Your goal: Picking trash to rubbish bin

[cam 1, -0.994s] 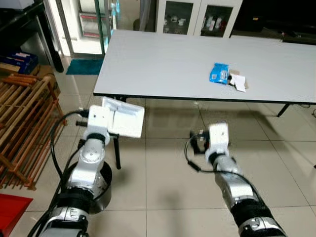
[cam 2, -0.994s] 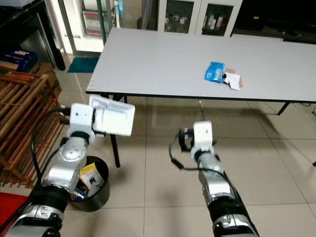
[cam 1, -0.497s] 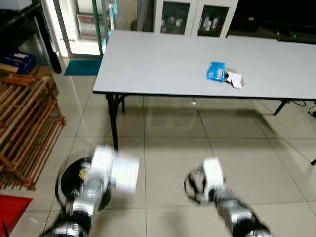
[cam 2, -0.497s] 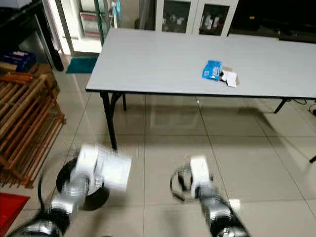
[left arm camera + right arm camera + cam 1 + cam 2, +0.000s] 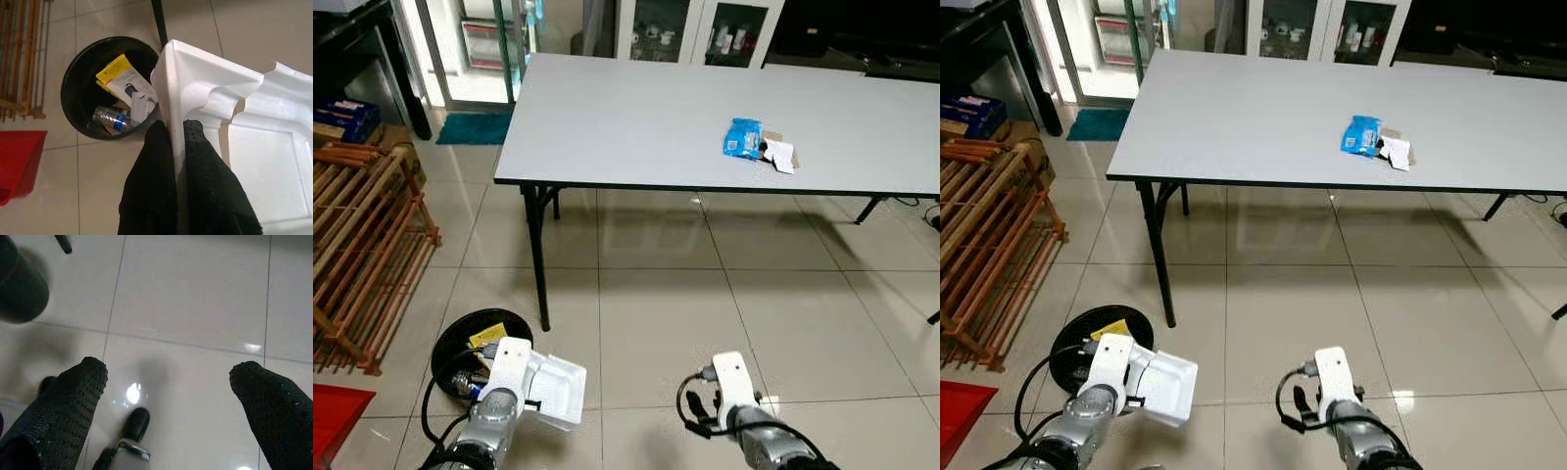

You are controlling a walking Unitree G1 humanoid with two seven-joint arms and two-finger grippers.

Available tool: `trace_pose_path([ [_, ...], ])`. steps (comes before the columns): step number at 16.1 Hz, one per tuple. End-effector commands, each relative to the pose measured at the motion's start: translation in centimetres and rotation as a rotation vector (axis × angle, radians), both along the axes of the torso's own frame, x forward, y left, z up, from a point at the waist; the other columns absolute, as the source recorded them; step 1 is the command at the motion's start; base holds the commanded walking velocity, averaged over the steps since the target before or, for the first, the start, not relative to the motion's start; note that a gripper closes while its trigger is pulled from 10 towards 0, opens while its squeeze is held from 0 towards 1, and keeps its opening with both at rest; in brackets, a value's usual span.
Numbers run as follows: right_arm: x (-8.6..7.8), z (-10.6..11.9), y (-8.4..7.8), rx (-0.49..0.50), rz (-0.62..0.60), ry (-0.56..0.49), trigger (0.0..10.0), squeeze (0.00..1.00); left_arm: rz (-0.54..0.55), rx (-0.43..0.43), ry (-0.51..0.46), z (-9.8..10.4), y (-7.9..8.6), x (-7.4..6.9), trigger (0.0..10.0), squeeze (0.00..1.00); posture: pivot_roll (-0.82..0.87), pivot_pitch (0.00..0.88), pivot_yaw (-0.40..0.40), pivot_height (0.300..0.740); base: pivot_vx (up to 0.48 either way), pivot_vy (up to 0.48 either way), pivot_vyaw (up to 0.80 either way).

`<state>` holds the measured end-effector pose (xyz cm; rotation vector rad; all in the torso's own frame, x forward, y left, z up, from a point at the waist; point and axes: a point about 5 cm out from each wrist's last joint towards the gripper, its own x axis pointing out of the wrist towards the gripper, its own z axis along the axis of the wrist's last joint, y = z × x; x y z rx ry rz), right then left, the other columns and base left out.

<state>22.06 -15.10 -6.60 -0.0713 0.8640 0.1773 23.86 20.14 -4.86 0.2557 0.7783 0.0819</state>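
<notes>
The left claw (image 5: 176, 132) pinches the rim of a white moulded foam tray (image 5: 244, 132) beside the black bin (image 5: 78, 83). The bin holds a yellow packet and a bottle. The right claw (image 5: 168, 377) hangs wide apart over the floor.

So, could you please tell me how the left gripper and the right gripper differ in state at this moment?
The left gripper is shut on the rim of a white foam tray; the right gripper is open and holds nothing. The left gripper hangs beside the black rubbish bin; the right gripper hangs over bare floor tiles. Both hang well above the floor.

No text seems legible on any packaging.
</notes>
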Motion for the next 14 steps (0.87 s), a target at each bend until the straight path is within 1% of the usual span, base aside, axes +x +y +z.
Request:
trace_pose_path([
  [1, -0.18, -0.12, -0.46, -0.027, -0.003, 0.01, 10.0, 0.0, 0.006, 0.004, -0.015, 0.25, -0.11, 0.39, 10.0, 0.0, 0.03, 0.04, -0.089, 0.74, 0.274, 0.0, 0.0],
  [8, -0.33, -0.21, -0.74, -0.034, -0.017, 0.014, 10.0, 0.0, 0.004, -0.021, -0.033, 0.31, -0.44, 0.52, 10.0, 0.0, 0.03, 0.043, -0.089, 0.74, 0.0, 0.0, 0.8],
  [14, -0.74, -0.46, -0.82, -0.037, -0.016, 0.03, 10.0, 0.0, 0.013, -0.02, -0.033, 0.27, -0.36, 0.46, 10.0, 0.0, 0.03, 0.048, -0.089, 0.74, 0.0, 0.0, 0.8],
])
